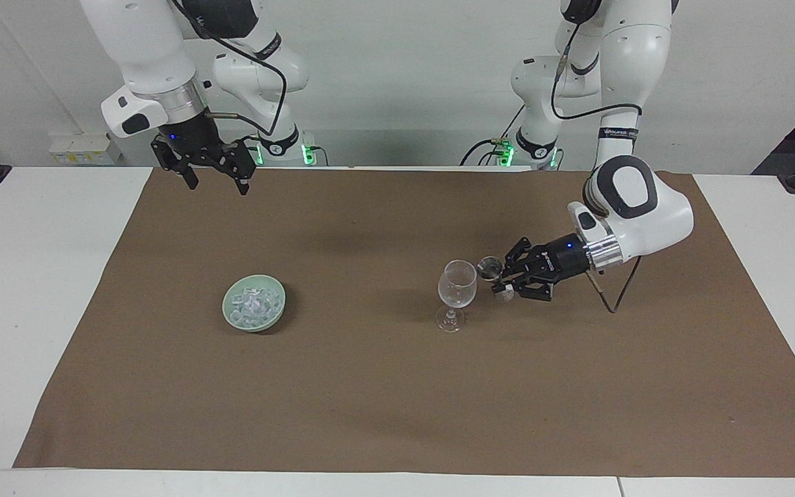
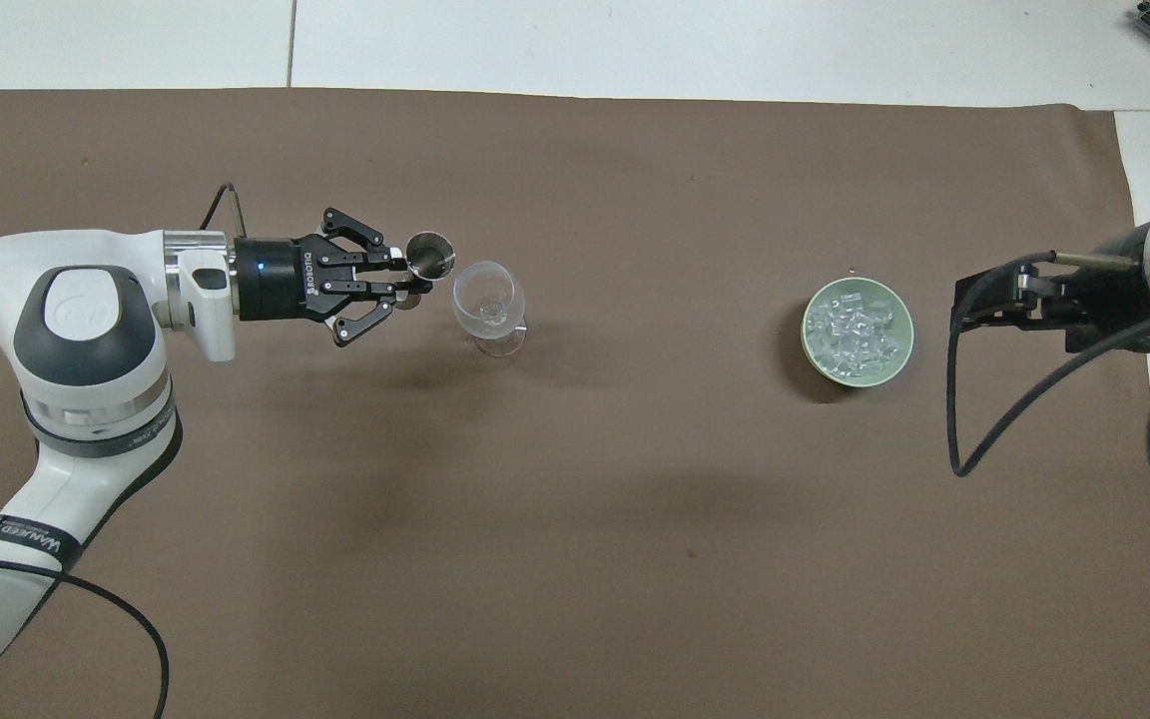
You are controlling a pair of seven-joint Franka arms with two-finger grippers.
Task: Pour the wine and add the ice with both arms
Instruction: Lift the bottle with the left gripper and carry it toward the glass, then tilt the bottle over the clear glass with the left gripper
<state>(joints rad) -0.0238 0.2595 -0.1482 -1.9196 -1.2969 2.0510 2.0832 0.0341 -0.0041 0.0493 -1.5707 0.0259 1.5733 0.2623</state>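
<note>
the left gripper (image 1: 501, 279) pinches a small metal cup (image 1: 488, 267) at nine o'clock of the thin, breakable wine glass (image 1: 457, 284), while the right gripper (image 1: 212, 174), spread wide, waits before grabbing the slippery little ice (image 1: 254, 304).

Bright, even overhead light (soft shadows only), both views sharp.

left gripper (image 2: 405, 280) — "ROBOTIQ" | left arm (image 2: 26, 534) band — "WANRED"

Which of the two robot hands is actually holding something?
The left gripper is: it is shut on a small metal measuring cup right beside the wine glass. The right gripper hangs open and empty, holding nothing.
</note>
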